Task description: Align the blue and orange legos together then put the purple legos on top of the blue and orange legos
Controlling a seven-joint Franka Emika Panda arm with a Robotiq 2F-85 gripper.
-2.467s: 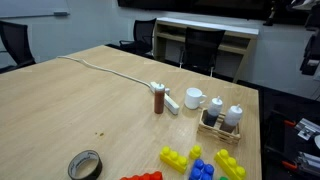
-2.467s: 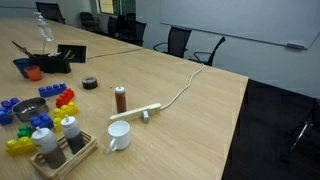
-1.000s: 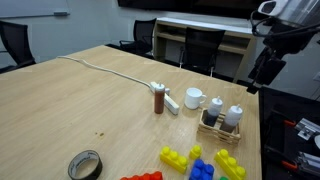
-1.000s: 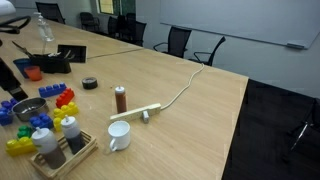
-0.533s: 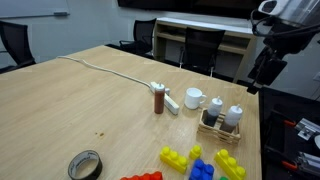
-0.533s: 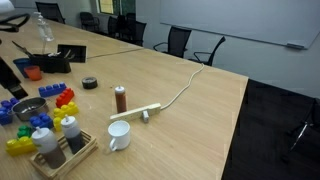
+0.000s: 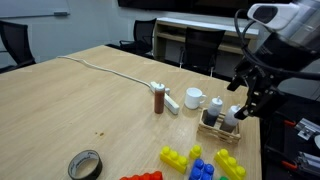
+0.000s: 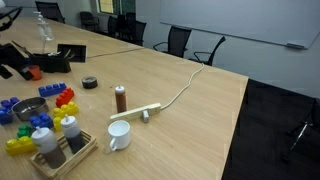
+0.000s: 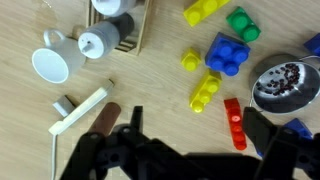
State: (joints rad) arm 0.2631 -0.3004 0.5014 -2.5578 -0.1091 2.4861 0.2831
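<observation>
In the wrist view my gripper (image 9: pixel 198 140) is open and empty, high above the table. Between its fingers lie an orange-red lego (image 9: pixel 233 122) and a yellow lego (image 9: pixel 205 92). A blue lego (image 9: pixel 228 55) lies further off, next to a small yellow piece (image 9: pixel 190 60). In an exterior view the gripper (image 7: pixel 245 105) hangs over the caddy, with the blue lego (image 7: pixel 203 168) and the orange-red lego (image 7: pixel 140 177) at the table's front edge. I see no purple lego clearly.
A wooden caddy with shakers (image 9: pixel 115 25), a white mug (image 9: pixel 55 65), a power strip (image 9: pixel 80 110) and a brown bottle (image 9: pixel 105 120) stand nearby. A metal bowl (image 9: pixel 283 82), a green lego (image 9: pixel 243 22) and another yellow lego (image 9: pixel 205 10) lie by the blocks. A tape roll (image 7: pixel 85 165) lies near the front.
The arm has swung down and toward the table, from beside the table edge to above the caddy and legos. The objects have not moved.
</observation>
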